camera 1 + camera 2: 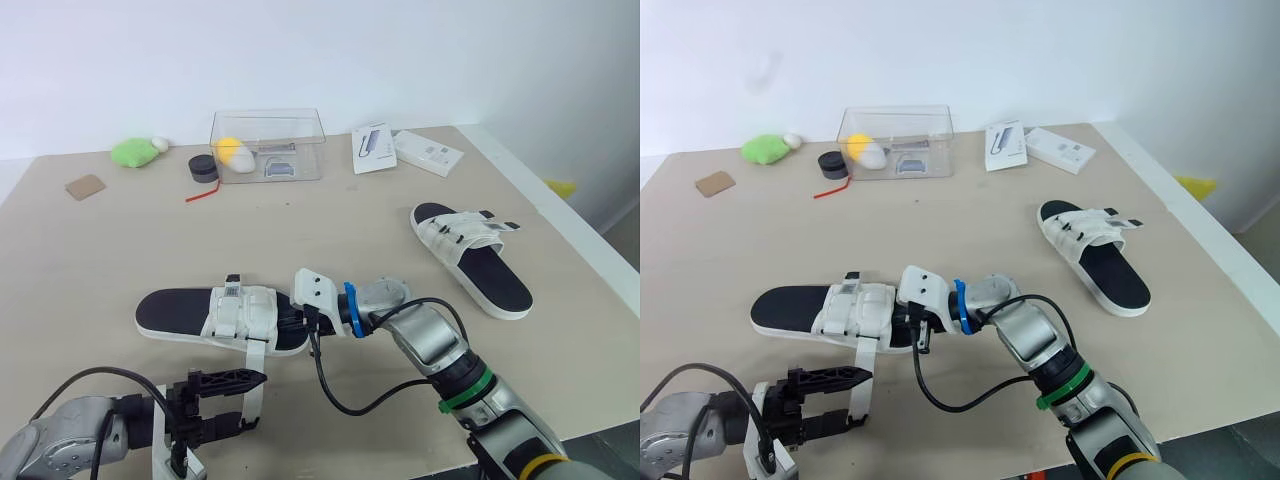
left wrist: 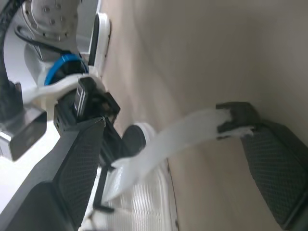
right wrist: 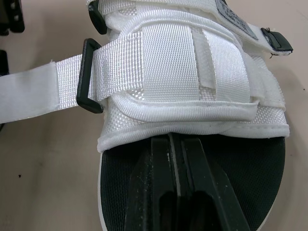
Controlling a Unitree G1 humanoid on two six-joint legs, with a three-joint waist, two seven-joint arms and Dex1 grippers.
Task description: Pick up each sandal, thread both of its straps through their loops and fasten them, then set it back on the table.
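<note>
From the head camera: one sandal [image 1: 215, 318] flat on the table [image 1: 100, 260] near the front edge, a loose white strap [image 1: 254, 385] trailing off its near side. At that strap, the left gripper [image 1: 232, 403], wide open, one finger either side of it. On the sandal's end nearest the right arm, the right gripper [image 1: 292, 322], resting on the sole. Well apart on the right side of the table, the second sandal [image 1: 470, 258]. Along the back, a clear box [image 1: 268, 140], a green toy [image 1: 133, 152] and white packets [image 1: 428, 153].

From the left wrist: two black fingers [image 2: 269, 163] held far apart, the strap stretched across the gap, its dark tip seemingly touching one finger, though hard to be sure at this angle.

From the right wrist: both fingers closed tight together, gripping nothing, lying on the black footbed just below the white upper band. Beside the band, a black loop [image 3: 92, 105] with a strap through it.
</note>
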